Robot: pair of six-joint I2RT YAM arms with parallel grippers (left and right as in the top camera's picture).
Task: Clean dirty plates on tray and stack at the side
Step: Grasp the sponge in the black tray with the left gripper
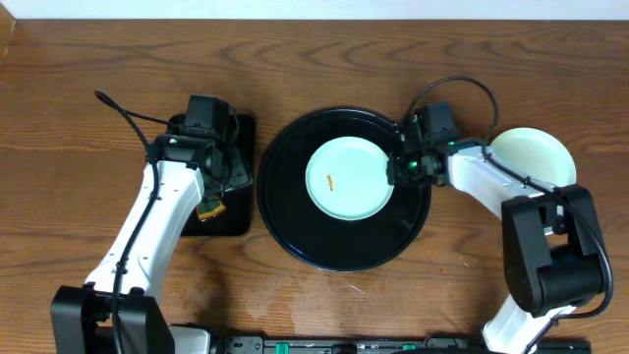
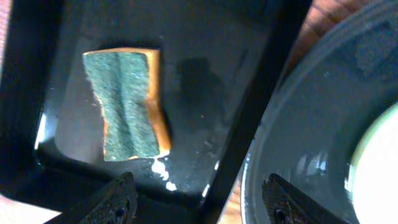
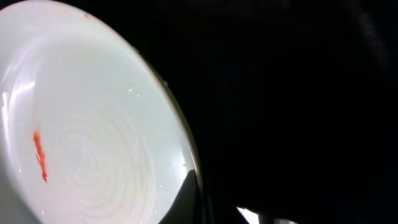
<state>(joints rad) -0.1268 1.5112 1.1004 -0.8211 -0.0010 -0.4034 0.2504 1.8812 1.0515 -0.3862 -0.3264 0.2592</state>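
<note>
The tray (image 1: 295, 231) lies at the middle of the overhead view on the wooden counter (image 1: 88, 59). A mint plate (image 1: 359, 187) rests flat on it, a little above and right of the tray's centre, with a small orange smear (image 1: 329, 182) left of the plate's middle. The right arm (image 1: 482, 177) reaches in from the right of the frame. The right jaws are clenched on the plate's right rim, and in the right wrist view a dark fingertip (image 3: 188, 198) overlaps that rim at the bottom of the frame, with the smear (image 3: 40, 155) at the left. A second plate (image 1: 539, 155), pale, sits on the counter at the right of the overhead view, off the tray and partly covered by the arm.

The left arm (image 1: 162, 206) hangs over a small rectangular tray (image 1: 241, 221) just left of the round one. The left jaws are released, spread wide with nothing between the fingertips (image 2: 118, 200). A sponge (image 2: 127, 102), green side up, lies in the rectangular tray (image 2: 205, 74), in the upper left of the left wrist view.
</note>
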